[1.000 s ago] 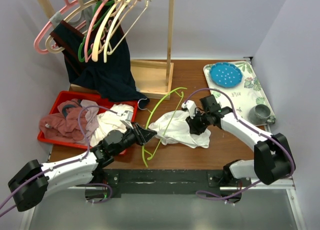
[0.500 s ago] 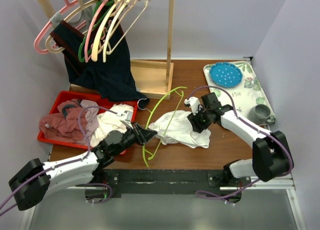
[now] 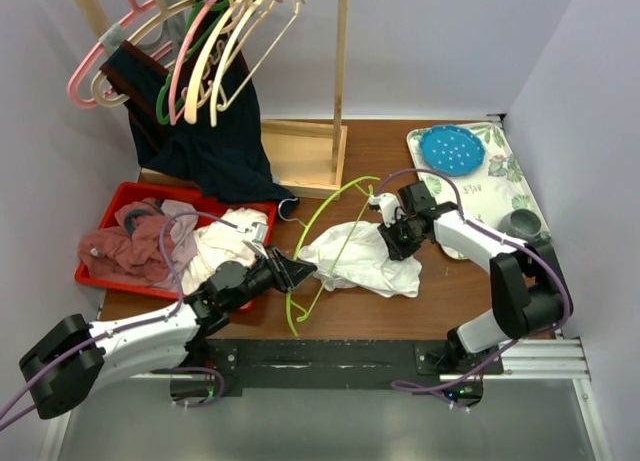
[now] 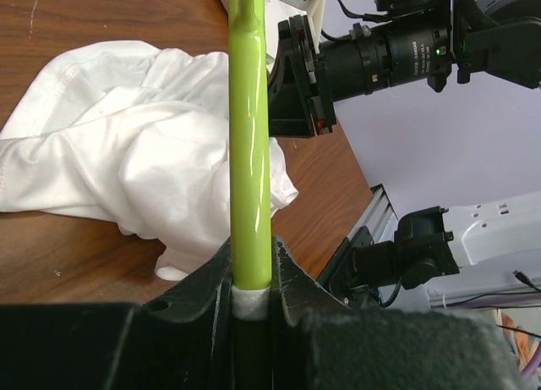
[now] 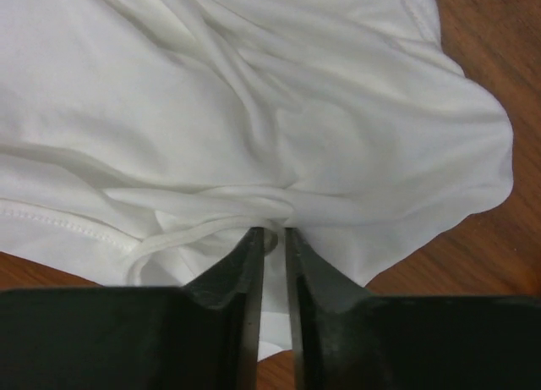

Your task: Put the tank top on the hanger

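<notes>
The hanger (image 4: 250, 136) is clamped by the left gripper (image 4: 251, 293), its bar running straight away from the fingers, its hook end cut off. The tank top (image 5: 254, 111) is pinched at a fold by the right gripper (image 5: 275, 238), bunched just ahead of it.

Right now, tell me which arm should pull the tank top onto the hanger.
Right. The right tool is pinched on a fold of the tank top, while the left tool is clamped on the hanger, steadying it.
</notes>
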